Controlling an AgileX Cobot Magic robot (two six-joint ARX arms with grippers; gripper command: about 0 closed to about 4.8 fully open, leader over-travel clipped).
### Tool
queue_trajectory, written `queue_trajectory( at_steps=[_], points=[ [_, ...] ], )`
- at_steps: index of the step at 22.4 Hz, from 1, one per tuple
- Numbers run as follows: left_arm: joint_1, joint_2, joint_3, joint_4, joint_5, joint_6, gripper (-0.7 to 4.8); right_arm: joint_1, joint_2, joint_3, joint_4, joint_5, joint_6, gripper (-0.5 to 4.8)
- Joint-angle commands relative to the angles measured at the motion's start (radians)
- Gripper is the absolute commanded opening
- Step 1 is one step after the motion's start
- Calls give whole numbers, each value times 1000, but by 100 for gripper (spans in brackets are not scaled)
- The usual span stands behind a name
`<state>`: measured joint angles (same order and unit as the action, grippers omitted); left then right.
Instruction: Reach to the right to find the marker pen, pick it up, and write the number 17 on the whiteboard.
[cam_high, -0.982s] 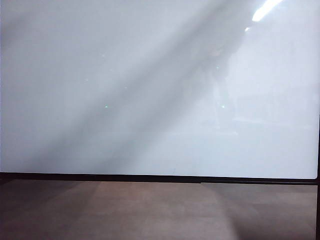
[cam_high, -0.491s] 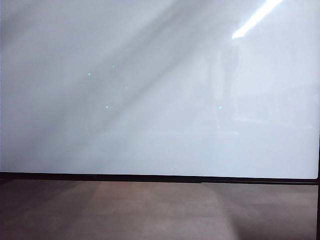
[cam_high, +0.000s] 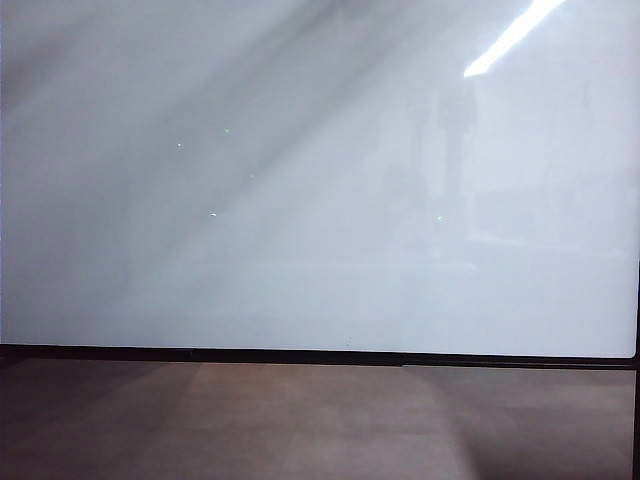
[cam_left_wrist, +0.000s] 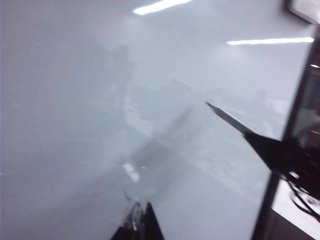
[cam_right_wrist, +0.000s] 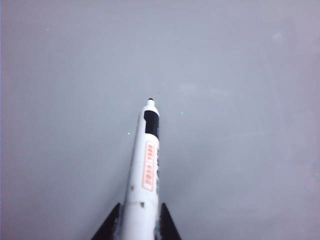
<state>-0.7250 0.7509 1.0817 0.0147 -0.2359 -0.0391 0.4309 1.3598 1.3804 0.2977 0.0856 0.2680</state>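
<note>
The right gripper (cam_right_wrist: 140, 225) stands clamped on the marker pen (cam_right_wrist: 144, 175), its two dark fingers pressed to either side of the white barrel. The pen's long axis runs straight out from the jaws toward the whiteboard (cam_right_wrist: 240, 100), black collar and small nib leading. In the right wrist view the glossy panel fills everything ahead of the tip; whether the nib touches it cannot be told, though a gap seems to remain.

From the exterior view neither arm shows — only the whiteboard (cam_high: 300, 200) with its thin black frame edge (cam_high: 300, 355) along the lower side, the brown matte surface (cam_high: 300, 430) before it, and the mirrored ceiling light strip (cam_high: 515, 35) at its upper right. No stroke is visible on the board.

The left gripper (cam_left_wrist: 192, 165) hangs over the same panel near its black-framed side, fingers closed together and holding nothing — both dark fingertips side by side at the bottom of its view.

The pickup looks done, and the writing not yet begun. The right arm alone carries the pen, so the coming move appears to turn on closing the last stretch along the pen's own axis until the nib meets the board.
</note>
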Motion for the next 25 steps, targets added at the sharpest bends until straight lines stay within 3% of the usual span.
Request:
queue_trajectory(
  at_steps=[1,25],
  points=[
    [-2,12,1,9,56,2,-5,3,31,45,30,-9,-4,-2],
    [-2,30,1,9,56,2,-5,2,138,118,40,-14,-11,-2]
  ],
)
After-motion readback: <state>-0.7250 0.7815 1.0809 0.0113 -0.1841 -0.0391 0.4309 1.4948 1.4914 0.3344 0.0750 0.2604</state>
